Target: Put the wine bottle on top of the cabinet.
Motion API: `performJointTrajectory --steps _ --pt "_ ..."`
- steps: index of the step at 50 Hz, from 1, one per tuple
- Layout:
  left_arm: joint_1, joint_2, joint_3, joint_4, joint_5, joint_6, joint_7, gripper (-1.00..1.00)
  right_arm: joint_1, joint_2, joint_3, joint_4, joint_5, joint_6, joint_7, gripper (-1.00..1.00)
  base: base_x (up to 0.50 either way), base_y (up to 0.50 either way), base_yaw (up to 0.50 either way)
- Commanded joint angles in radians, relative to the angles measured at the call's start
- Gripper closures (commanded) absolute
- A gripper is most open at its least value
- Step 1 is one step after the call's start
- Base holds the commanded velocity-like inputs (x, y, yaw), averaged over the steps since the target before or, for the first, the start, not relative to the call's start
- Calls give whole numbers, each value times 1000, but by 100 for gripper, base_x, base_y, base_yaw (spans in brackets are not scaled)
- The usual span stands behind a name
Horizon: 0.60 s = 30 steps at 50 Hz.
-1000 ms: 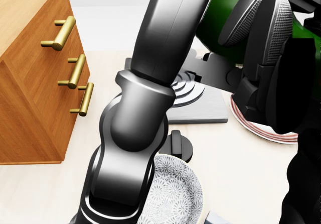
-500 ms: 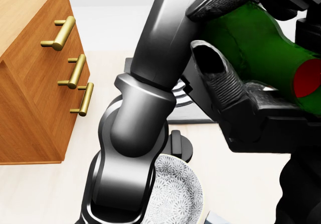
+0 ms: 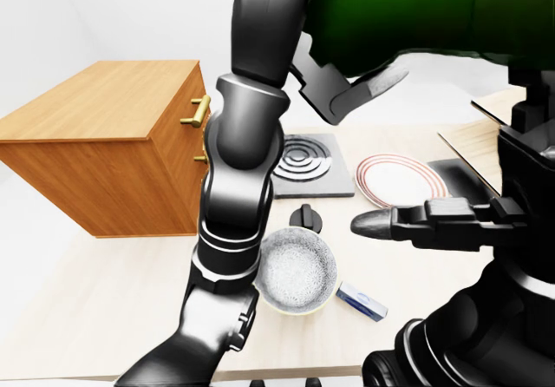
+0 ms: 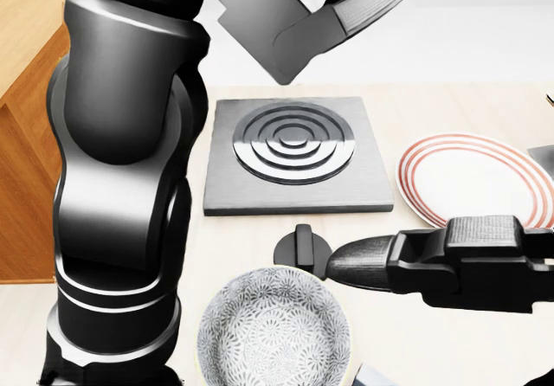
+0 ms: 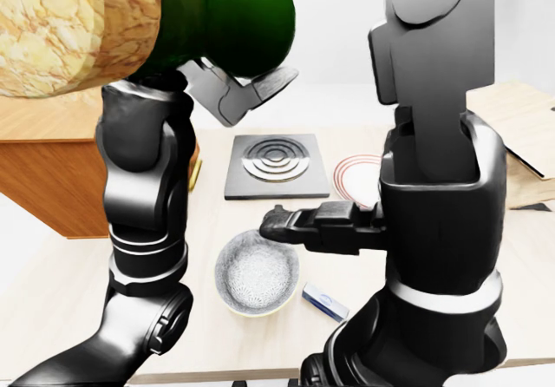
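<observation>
Green wine bottle lies across the raised left hand, whose fingers clasp it.

walls: plain white | table: pale wood | light: even, soft

the robot's arms were glossy black and dark grey, built of rounded cylindrical segments joined by bulbous joints. the left arm had a thin pale ring around its lower segment, seen in the left-eye view. the right arm was blockier, with a squared upper housing and a light band at its base. the left hand had angular dark grey plates and a finger with a lighter, finely textured pad. the right hand had a black finger with a tapered, stippled tip.
</observation>
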Motion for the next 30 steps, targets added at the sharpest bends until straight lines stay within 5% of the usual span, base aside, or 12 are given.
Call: performJointTrajectory --steps 1,15,21,30 --pt "-311 219 143 34 -247 0 97 100 15 232 -167 -18 -467 0 165 -100 0 0 0" --pt "-611 558 225 291 -475 0 138 100 97 232 -189 -18 -355 0 165 -100 0 0 0" --pt "-673 679 254 410 -510 0 106 100 113 232 -185 -18 -321 0 165 -100 0 0 0" --pt "-641 814 276 578 -532 0 62 100 98 232 -185 -18 -308 0 165 -100 0 0 0"
